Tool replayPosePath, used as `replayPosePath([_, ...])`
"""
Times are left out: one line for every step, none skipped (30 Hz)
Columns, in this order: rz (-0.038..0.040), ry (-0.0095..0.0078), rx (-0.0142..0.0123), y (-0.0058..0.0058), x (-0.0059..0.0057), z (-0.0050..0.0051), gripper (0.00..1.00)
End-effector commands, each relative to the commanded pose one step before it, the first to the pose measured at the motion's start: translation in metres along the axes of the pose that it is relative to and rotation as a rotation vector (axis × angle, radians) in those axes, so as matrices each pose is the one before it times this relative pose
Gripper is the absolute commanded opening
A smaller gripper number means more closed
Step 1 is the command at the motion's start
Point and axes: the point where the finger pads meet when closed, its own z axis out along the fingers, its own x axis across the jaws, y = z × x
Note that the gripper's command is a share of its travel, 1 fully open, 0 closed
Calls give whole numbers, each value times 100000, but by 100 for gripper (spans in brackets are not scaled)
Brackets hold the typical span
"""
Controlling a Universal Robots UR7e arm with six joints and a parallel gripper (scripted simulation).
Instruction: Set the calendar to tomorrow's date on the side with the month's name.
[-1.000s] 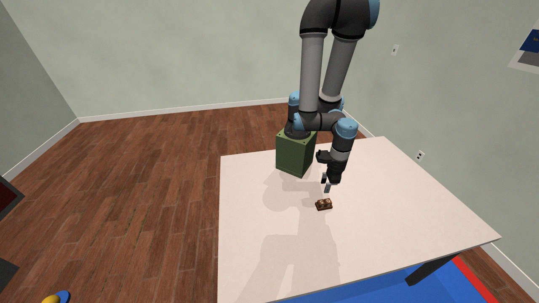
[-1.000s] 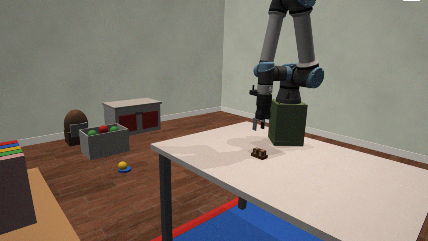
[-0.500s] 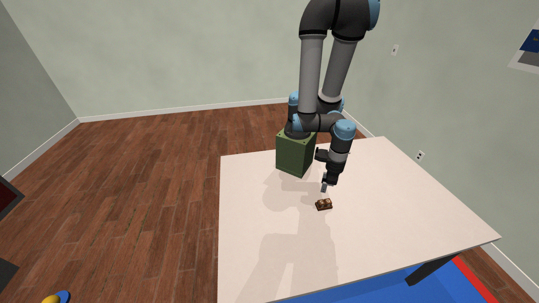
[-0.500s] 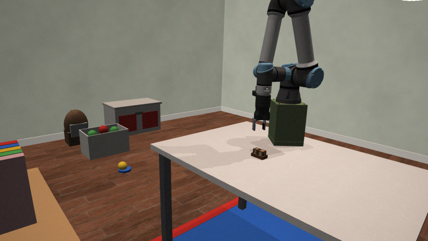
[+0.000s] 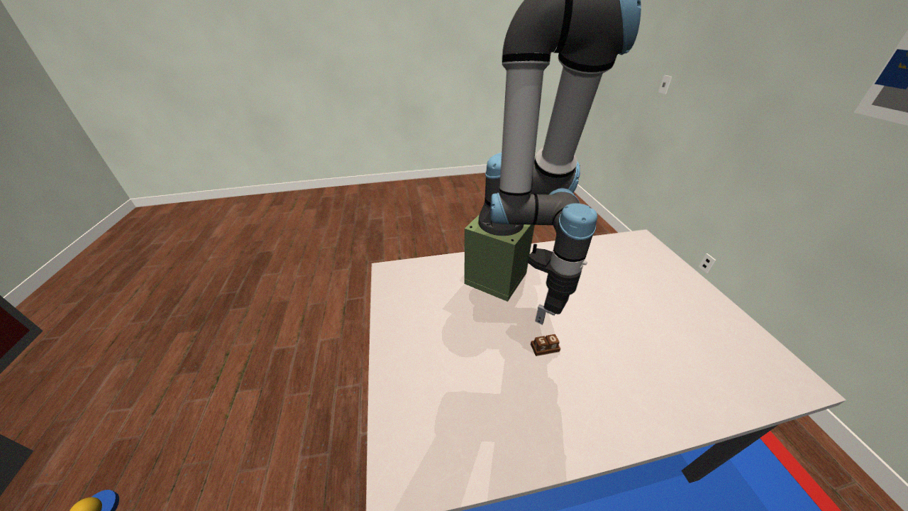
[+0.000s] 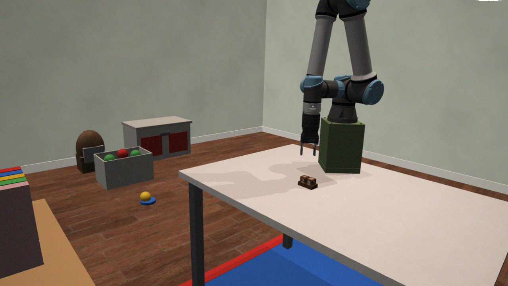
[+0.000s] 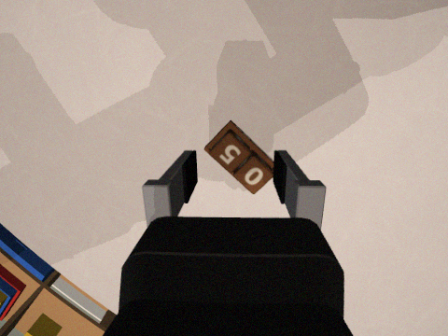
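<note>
My green pedestal [image 6: 341,149] stands on the white table [image 5: 666,355] just behind the calendar [image 6: 307,182], whose two cubes sit side by side in their brown tray. My gripper [image 6: 307,152] hangs above the calendar, well clear of it, fingers spread wide with nothing between them. My wrist view shows 5 and 0 on the cube tops [image 7: 239,157], turned diagonal to my fingers, while the exterior view shows 2 and 8 on the side.

The tool [image 6: 307,152] hangs spread open above the desk [image 6: 372,220], holding nothing. Below it the calendar [image 6: 307,181] sits near the middle, beside the green pedestal [image 6: 341,149].
</note>
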Motion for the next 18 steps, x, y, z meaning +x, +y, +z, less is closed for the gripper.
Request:
replayPosePath([15704, -201, 634, -319, 332, 293, 100])
replayPosePath([3976, 10, 8, -38, 49, 62, 100])
replayPosePath([337, 1, 1, -3, 4, 5, 100])
replayPosePath([4371, -5, -6, -30, 42, 65, 100])
replayPosePath([2350, 3, 3, -19, 26, 36, 100])
replayPosePath([2074, 3, 2, -16, 22, 32, 100])
replayPosePath([2796, -4, -6, -15, 25, 41, 100])
replayPosePath([1678, -2, -4, -9, 14, 25, 100])
replayPosePath([3318, -3, -5, -17, 30, 49, 100])
replayPosePath([1200, -1, -2, -6, 11, 18, 100])
replayPosePath([3704, 1, -1, -20, 35, 56, 100])
replayPosePath([0, 0, 0, 0, 0, 0, 100])
replayPosePath([0, 0, 0, 0, 0, 0, 100])
replayPosePath([855, 0, 0, -4, 8, 13, 100])
replayPosePath([4428, -7, -14, -1, 88, 67, 100])
replayPosePath([4736, 12, 20, -37, 16, 73, 100])
replayPosePath([2721, 8, 13, -19, 19, 42, 100])
replayPosePath([1986, 5, 9, -13, 13, 31, 100])
